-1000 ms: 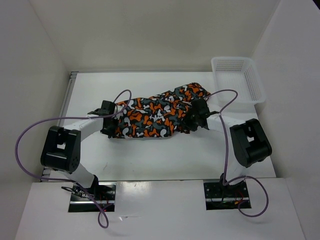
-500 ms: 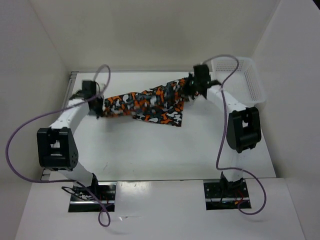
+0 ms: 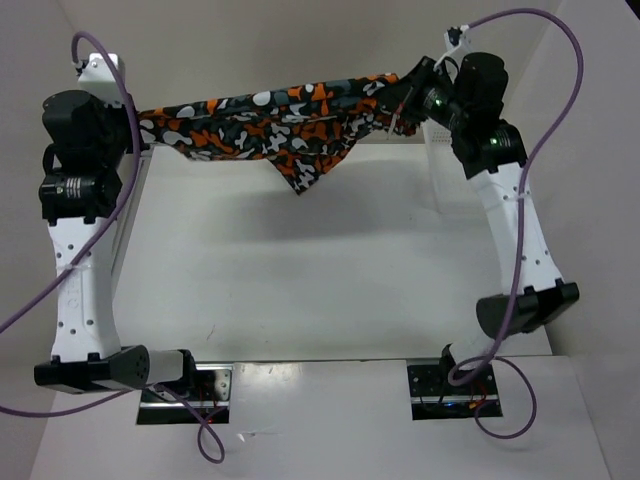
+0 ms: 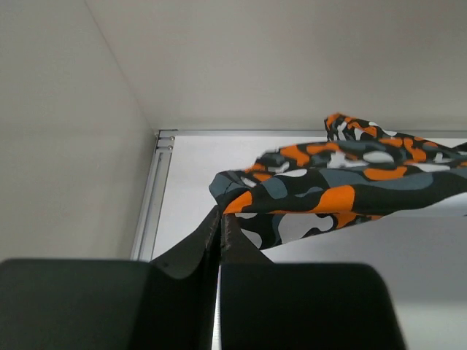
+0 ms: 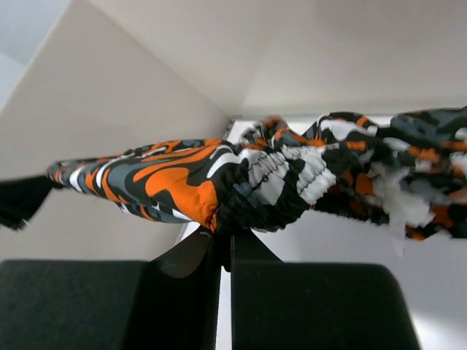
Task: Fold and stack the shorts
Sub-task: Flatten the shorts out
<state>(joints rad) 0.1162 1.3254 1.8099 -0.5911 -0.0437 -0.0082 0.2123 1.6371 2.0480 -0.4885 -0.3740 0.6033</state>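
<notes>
— Much changed in the last second?
— Plenty. Hoisted the shorts [image 3: 280, 115] right off the table [image 3: 300, 270]. Lying bunched in the middle of it a second ago, now strung along the top of the overhead frame, from upper left to upper right.
— Held how?
— Clamped at both ends. At upper left, pinched by the left gripper [image 4: 220, 219], closed all the way on a thin corner of cloth. Probably a leg hem, though hard to tell from so close. At upper right, caught by the right gripper [image 5: 222, 232], half open a second ago and now squeezed onto the gathered elastic waistband.
— Taut?
— Along the upper edge, yes. Below that, sagging in one loose flap at centre top of the frame, well above the table.
— Meaning for the task?
— Looks like a shake-out and spread before folding. No fold made yet, nothing stacked. Next, most likely: lowering the cloth flat and even without letting either end slip.
— And the count?
— One pair of shorts. Two arms, two grippers, both closed on that same cloth. One table underneath.
</notes>
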